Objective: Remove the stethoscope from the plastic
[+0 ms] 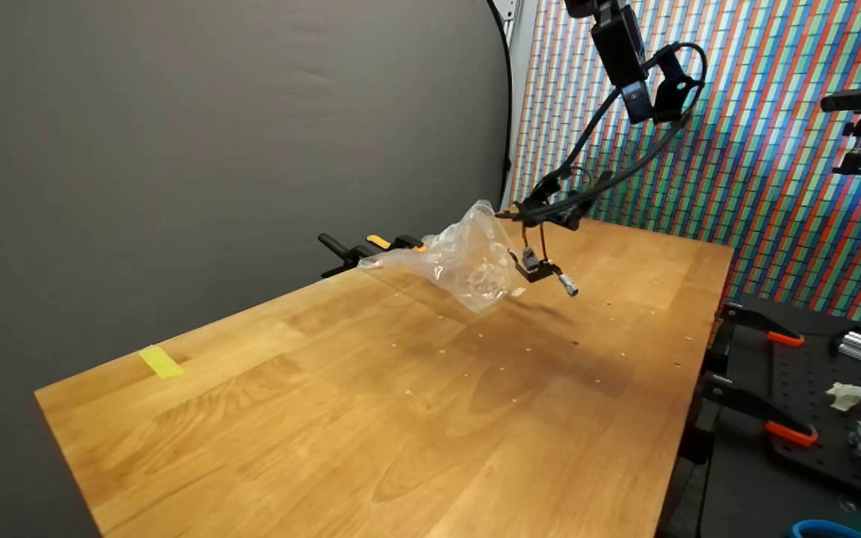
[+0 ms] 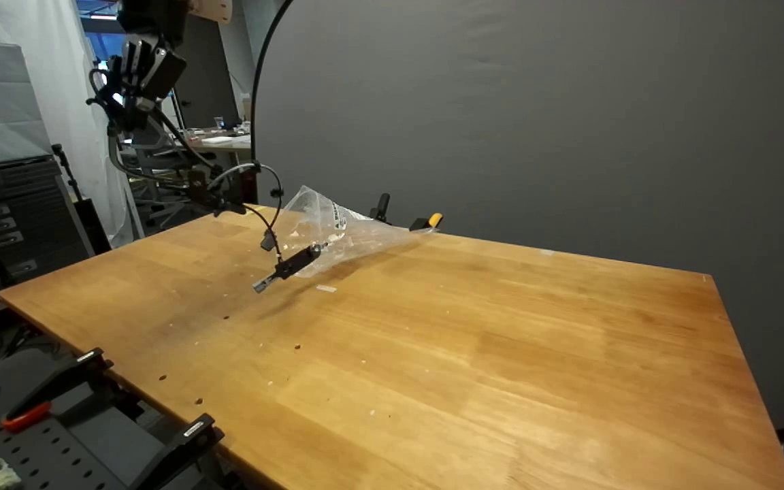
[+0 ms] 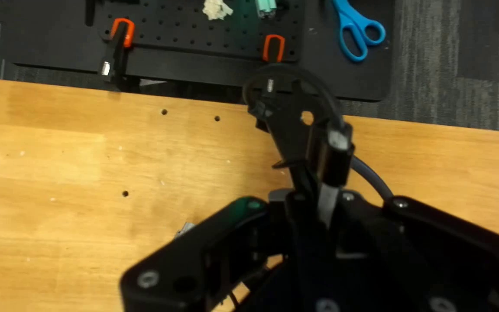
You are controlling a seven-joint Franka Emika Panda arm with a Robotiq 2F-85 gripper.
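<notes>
**Black corded bundle hangs from your gripper near the clear plastic bag**

You have the gripper clenched on the bundle, but in the wrist view its fingers and the load blur into a single dark mass, so you can't make out which part they pinch. The gripper's upper end is cut off by the top edge in both exterior views.

The rest of the bundle dangles above the surface. You see looped cords, a dark bracket and a small grey connector, yet you can't tell from that shape whether it is the stethoscope.

Just beside it, near the middle of the frame in both exterior views, the bag stands crumpled. The bundle's low end overlaps its outline; you can't tell whether the two touch or whether any piece sits inside. Glare and folds muddle what shows through, and the dark print is too small to read. The bag's tail partly hides a yellow-tipped clamp.

In your wrist view the gripper blocks much of the lower right. A grey piece peeks out past the finger at left, mostly covered. At upper right, the blue scissors lose their blades to the top edge.
</notes>
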